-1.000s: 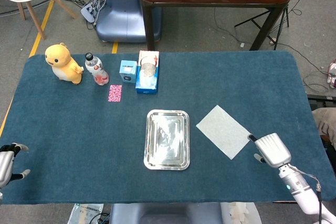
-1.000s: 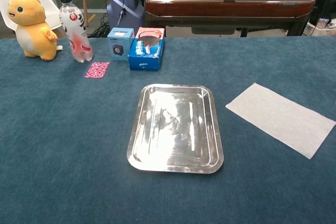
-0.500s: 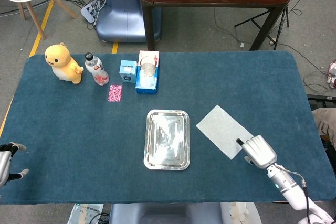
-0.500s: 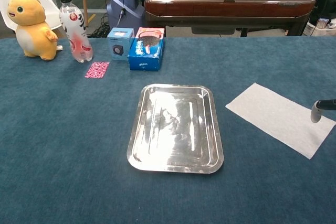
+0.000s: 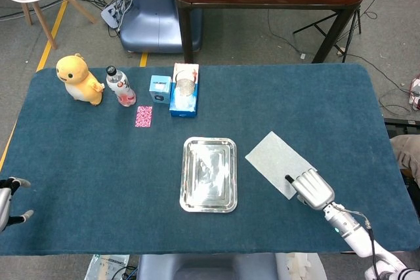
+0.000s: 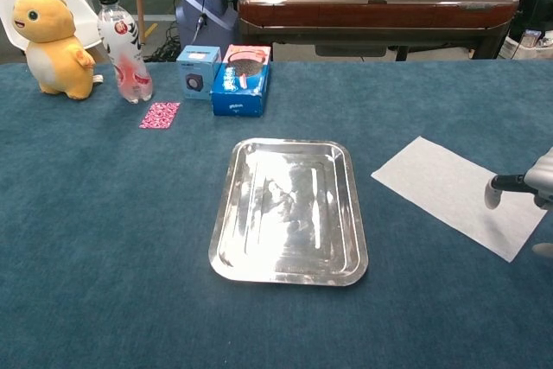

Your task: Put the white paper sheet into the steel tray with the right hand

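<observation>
While the right robot hand [image 5: 311, 189] hangs over the near corner of the white paper sheet [image 5: 275, 161], it holds nothing, with one finger poking out over the paper and the rest loosely bent. It looks set to press or pinch that corner. The sheet lies flat on the blue counter [image 5: 98, 162], slanted, its long side running from under the hand up toward the steel tray [image 5: 209, 174], which waits just past the sheet. The left robot hand [image 5: 9, 196] rests far off, fingers apart, holding nothing.
</observation>
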Motion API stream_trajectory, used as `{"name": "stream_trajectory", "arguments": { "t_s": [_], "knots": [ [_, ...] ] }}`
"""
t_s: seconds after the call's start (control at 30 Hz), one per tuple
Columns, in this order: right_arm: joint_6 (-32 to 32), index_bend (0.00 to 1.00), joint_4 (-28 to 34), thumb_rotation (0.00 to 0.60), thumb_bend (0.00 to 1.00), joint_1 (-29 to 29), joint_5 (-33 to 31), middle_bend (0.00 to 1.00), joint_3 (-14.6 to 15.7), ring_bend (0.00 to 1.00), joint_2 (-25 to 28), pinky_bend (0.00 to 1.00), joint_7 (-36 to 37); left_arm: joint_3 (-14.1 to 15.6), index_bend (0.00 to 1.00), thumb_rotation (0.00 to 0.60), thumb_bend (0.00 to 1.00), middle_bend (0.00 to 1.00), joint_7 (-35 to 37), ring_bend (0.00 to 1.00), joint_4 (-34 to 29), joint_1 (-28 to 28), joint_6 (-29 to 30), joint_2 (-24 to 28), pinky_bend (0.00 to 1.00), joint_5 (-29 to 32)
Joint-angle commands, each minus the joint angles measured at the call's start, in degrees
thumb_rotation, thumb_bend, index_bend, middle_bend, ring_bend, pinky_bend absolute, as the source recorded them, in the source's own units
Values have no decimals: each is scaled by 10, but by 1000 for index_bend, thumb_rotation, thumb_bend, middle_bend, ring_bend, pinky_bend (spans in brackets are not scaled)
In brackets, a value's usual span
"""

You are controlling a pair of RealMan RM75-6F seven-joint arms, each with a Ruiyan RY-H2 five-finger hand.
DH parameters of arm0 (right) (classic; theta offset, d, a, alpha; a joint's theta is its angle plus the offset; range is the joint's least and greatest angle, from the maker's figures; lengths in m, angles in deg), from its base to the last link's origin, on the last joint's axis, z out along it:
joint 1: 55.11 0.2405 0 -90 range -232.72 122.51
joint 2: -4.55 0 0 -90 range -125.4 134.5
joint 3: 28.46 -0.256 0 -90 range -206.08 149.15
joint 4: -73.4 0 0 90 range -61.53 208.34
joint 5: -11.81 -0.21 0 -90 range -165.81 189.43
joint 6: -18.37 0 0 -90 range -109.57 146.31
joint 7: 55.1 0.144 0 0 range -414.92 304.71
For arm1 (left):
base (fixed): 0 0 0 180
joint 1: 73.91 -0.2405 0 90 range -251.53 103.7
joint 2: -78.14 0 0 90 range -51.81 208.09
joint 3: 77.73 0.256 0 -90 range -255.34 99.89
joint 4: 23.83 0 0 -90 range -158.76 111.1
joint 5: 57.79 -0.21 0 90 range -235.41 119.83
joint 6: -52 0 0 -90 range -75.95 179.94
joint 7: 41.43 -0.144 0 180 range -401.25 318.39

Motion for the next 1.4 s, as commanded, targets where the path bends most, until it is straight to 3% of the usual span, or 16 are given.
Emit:
{"name": "stream_trajectory", "arguments": {
  "t_s": [0.03,1.03,1.4],
  "knots": [
    [3,386,-4,600,0,2,0,1000,3,1000,-4,1000,1,0,386,600,74,352,1,294,0,0,1,1,420,0],
    [-13,385,-63,600,5,16,-4,1000,8,1000,-54,1000,15,-6,386,600,74,352,7,294,-6,-1,5,7,422,2],
    [-36,386,-83,600,219,18,2,1000,11,1000,-66,1000,38,-7,386,600,74,352,9,294,-8,-1,5,9,422,1]
  ]
}}
